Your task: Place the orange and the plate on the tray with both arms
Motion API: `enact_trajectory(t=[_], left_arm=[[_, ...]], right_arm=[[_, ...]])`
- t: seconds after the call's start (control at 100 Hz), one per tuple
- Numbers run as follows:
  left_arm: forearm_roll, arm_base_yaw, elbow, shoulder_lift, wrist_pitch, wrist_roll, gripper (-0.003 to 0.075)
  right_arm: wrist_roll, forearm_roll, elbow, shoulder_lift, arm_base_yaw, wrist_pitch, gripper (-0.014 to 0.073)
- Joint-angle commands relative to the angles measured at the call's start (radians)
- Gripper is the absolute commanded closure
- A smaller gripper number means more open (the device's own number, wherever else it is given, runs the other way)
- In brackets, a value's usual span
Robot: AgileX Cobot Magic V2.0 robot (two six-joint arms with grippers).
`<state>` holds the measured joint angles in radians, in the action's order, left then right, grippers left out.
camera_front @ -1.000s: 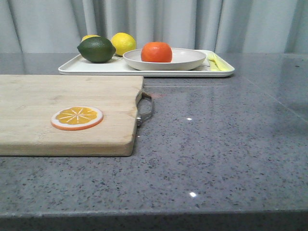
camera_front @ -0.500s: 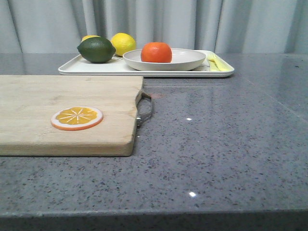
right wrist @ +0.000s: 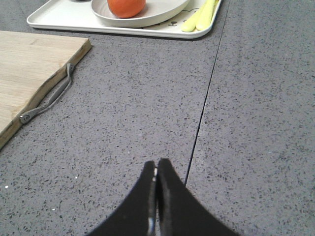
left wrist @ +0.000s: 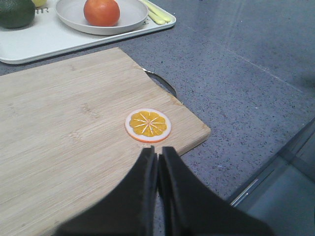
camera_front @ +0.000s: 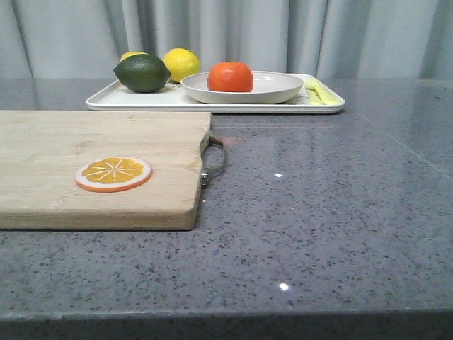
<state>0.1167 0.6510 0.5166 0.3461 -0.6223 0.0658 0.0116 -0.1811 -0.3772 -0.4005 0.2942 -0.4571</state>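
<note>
At the far edge of the table, your tray (camera_front: 141,100) already carries the plate (camera_front: 272,91), and the orange (camera_front: 230,76) sits in the plate's hollow, slightly to the left of its centre. Compare this with the front view of a second ago and half a second ago and you find nothing has shifted: plate, orange, lime (camera_front: 142,73) and lemon (camera_front: 182,64) all lie where they lay then, and neither arm shows in the front view at any of the three moments. You can take that stillness as a sign the placing is done and the arms are drawn back. Your left gripper (left wrist: 158,156) hangs over the cutting board (left wrist: 64,132) near the orange slice (left wrist: 148,125), fingers pressed together on nothing. Your right gripper (right wrist: 156,167) hangs over bare table (right wrist: 246,123), likewise closed and empty.
</note>
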Motion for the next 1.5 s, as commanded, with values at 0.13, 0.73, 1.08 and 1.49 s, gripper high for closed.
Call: enact_trajectory(t=[0.13,0.73,1.08,1.49], left_arm=[[0.013,-0.001,0.026,0.008,0.066,0.000,0.0739],[0.013,-0.001,0.026,0.008,0.066,0.000,0.0739],[-0.037,-0.002,-0.104,-0.056,0.242,0.000,0.0739],[-0.033,-0.297,-0.398,-0.269,0.636,0.000,0.0739]], right_arm=[[-0.012,0.002,-0.024,-0.004,-0.002,0.075,0.0654],[-0.012,0.002,-0.024,-0.004,-0.002,0.075,0.0654],[-0.012,0.002,-0.024,-0.004,-0.002,0.075,0.0654],[-0.012,0.002,-0.024,-0.004,-0.002,0.075,0.0654]])
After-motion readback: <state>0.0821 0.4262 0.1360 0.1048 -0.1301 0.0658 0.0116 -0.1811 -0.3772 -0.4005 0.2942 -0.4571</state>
